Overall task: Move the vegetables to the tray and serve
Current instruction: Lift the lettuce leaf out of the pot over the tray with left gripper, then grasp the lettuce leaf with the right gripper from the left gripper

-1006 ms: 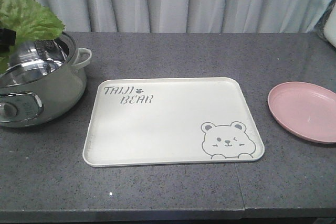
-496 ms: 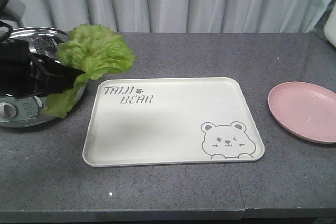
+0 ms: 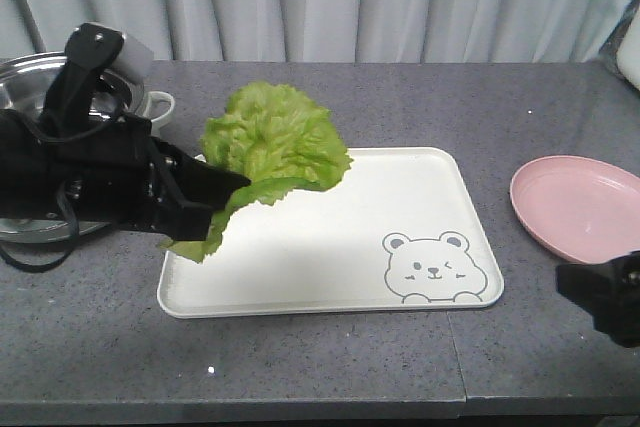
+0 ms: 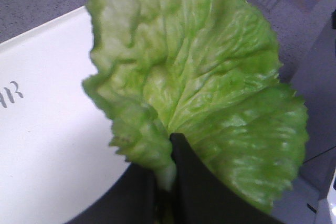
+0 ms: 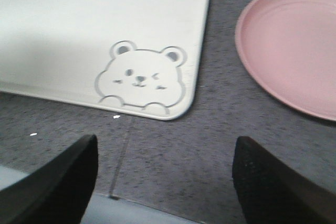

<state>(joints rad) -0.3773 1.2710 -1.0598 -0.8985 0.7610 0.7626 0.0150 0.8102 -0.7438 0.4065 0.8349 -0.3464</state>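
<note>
Several ways for this to go wrong. Pinched only at the pale stalk end of the lettuce leaf (image 4: 199,87) by the left gripper (image 3: 232,185), clamped shut on it, with the broad crinkly blade fanned out unsupported beyond the jaws. Likely to slide free on a sharp swing or a slackened grip, and then to land half on the tray (image 3: 330,257) and half on the grey counter (image 3: 330,377). Hanging over the tray's lettered left part in the front view (lower tip drooping toward the left rim, contact impossible to tell), so liable to drape over the edge if let go this far left. Better carried toward the middle before release. Also apt, being thin and limp, to cling to a finger on opening and be dragged back out on withdrawal. No clash expected with the pink plate (image 3: 585,212), well apart on the right. As to pose: left arm (image 3: 90,187) reaching in well above the table from the left, in front of the steel pot (image 3: 25,77), wrist roughly level, jaws pointing right over the tray. Then the right gripper (image 5: 165,179), well above bare counter near the tray's bear corner, fingers spread wide, holding nothing.
</note>
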